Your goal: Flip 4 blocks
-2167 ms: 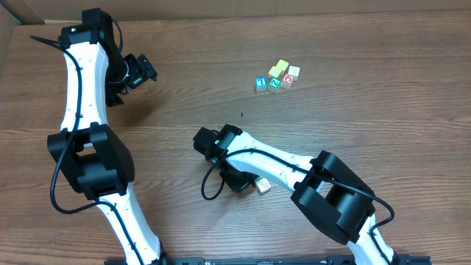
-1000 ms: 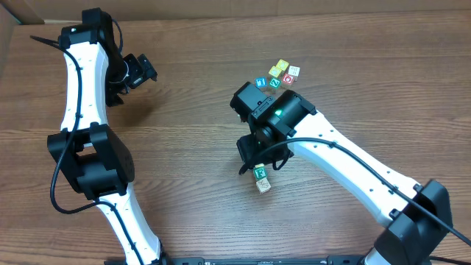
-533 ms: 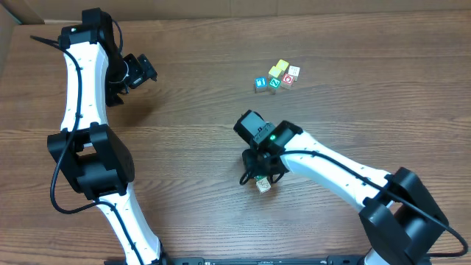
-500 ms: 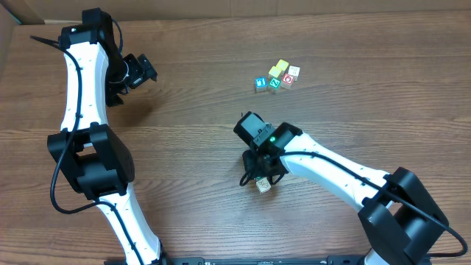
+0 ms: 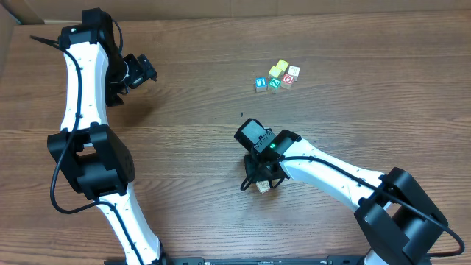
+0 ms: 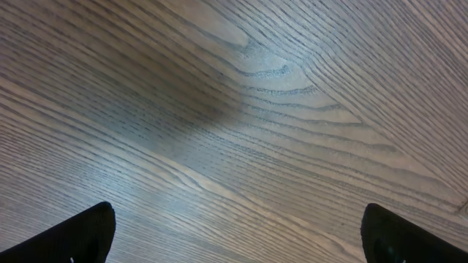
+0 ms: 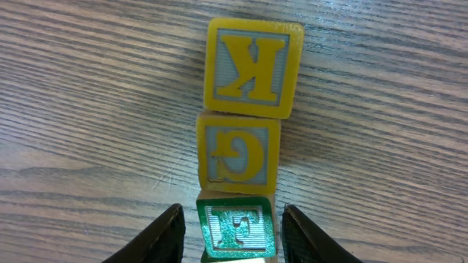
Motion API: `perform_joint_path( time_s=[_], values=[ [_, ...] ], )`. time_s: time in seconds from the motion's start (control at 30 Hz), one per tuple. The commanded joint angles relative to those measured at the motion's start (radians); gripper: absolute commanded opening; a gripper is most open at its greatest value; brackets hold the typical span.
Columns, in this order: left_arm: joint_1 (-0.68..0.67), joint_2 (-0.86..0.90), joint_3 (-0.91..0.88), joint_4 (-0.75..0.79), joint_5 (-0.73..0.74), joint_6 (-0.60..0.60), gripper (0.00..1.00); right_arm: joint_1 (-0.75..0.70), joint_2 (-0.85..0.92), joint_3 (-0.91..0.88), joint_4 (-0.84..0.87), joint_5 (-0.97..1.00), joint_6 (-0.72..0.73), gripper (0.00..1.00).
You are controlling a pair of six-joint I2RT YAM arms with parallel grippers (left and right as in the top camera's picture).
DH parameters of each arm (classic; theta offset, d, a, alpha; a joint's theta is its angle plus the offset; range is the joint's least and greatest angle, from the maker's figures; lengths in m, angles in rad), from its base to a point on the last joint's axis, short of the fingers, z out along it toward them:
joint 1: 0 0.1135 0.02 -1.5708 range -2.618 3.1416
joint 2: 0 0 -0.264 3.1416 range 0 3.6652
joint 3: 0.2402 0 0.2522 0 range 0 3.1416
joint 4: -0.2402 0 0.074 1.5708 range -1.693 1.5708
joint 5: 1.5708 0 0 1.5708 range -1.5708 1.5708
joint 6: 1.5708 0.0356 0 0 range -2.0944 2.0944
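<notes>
In the right wrist view three blocks lie in a line on the wood: a yellow K block (image 7: pixel 252 67), a yellow G block (image 7: pixel 238 153) and a green-faced F block (image 7: pixel 235 226). My right gripper (image 7: pixel 234 237) straddles the green block, with a narrow gap between each finger (image 7: pixel 164 237) and the block, so it is open. From overhead the right gripper (image 5: pixel 261 179) covers the row and only a whitish block (image 5: pixel 263 188) peeks out. My left gripper (image 5: pixel 140 70) hangs wide open at the far left over bare wood, and its wrist view shows the left gripper (image 6: pixel 241 241) holding nothing.
A cluster of small cubes sits at the back: a blue-faced cube (image 5: pixel 260 83), a green-faced cube (image 5: pixel 274 83), a yellow cube (image 5: pixel 278 70), a red-faced cube (image 5: pixel 288 79) and a white cube (image 5: pixel 294 71). The right arm's links stretch to the lower right corner.
The right gripper has moved toward the near edge and settled over the row of blocks, and its fingers have opened around the green block. The left arm has stayed still.
</notes>
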Motion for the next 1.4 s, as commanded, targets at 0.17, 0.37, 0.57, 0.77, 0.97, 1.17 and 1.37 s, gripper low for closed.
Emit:
perform_joint_path(
  time_s=[0.17,0.37,0.57,0.77,0.97,1.17,1.37],
  values=[
    [-0.009,-0.009,-0.003,0.003,-0.003,0.008,1.00,0.029,-0.003,-0.030,0.021,0.054,0.006,0.57],
    [-0.009,-0.009,-0.003,0.003,-0.003,0.008,1.00,0.037,-0.003,-0.030,0.031,0.108,0.026,0.53],
    [-0.009,-0.009,-0.003,0.003,-0.003,0.008,1.00,0.037,-0.003,-0.030,0.031,0.108,0.028,0.44],
    [-0.011,-0.009,-0.003,0.003,-0.003,0.008,1.00,0.053,-0.003,-0.030,0.038,0.109,0.044,0.44],
    [-0.011,-0.009,-0.003,0.003,-0.003,0.008,1.00,0.067,-0.003,-0.030,0.046,0.131,0.054,0.43],
    [-0.011,-0.009,-0.003,0.003,-0.003,0.008,1.00,0.066,-0.003,-0.030,0.050,0.164,0.059,0.43],
    [-0.012,-0.009,-0.003,0.003,-0.003,0.008,1.00,0.066,-0.003,-0.030,0.054,0.164,0.058,0.38]
  ],
)
